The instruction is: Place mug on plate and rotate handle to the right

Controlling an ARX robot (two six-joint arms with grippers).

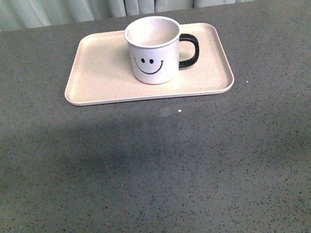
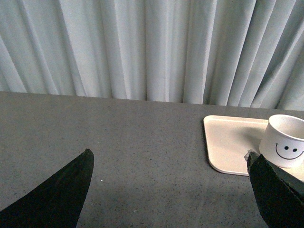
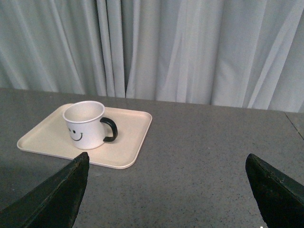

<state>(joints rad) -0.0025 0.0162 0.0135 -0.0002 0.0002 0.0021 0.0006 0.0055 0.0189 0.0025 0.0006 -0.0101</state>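
Cylindrical mug [image 1: 155, 50] on flat rectangular plate [image 1: 101, 72]

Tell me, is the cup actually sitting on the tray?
Touching. In the front view the cup stands upright with its base resting on the tray; the right wrist view shows the same.

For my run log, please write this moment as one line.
mug: upright on plate | handle: points right | left pincer: open, empty, away from mug | right pincer: open, empty
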